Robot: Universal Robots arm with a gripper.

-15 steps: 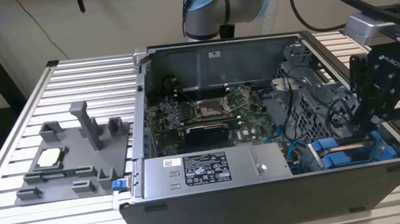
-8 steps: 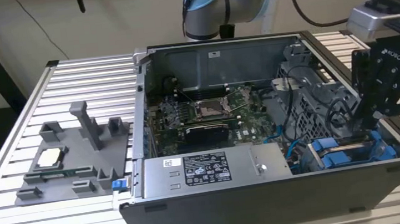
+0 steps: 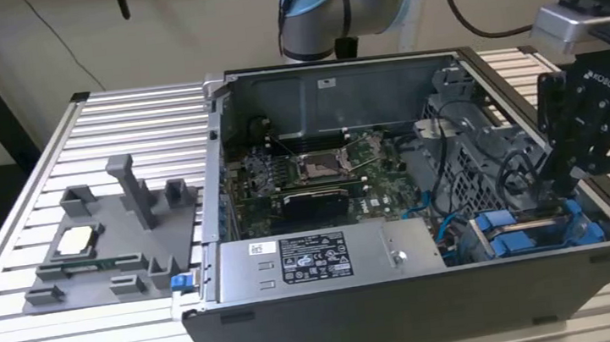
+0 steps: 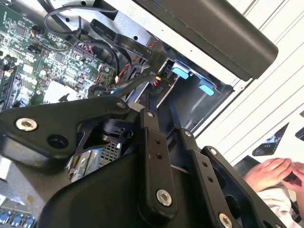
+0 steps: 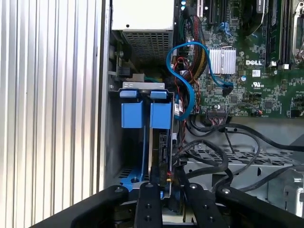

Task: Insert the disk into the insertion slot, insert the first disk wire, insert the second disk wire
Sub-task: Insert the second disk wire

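One end effector (image 3: 561,176) at open computer case (image 3: 411,317), slatted table (image 3: 129,113), beige wall (image 3: 187,22)

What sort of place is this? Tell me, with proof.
Probably a robotics lab bench for PC assembly: an open computer case sits on a slatted metal table, a grey fixture plate beside it, and the gripper reaches into the case.

White lettering (image 3: 609,86) marks the pincer's (image 3: 554,189) black body. A printed label (image 3: 314,258) sits on the power supply (image 3: 403,241). A white logo (image 5: 254,62) marks the motherboard (image 5: 270,90).
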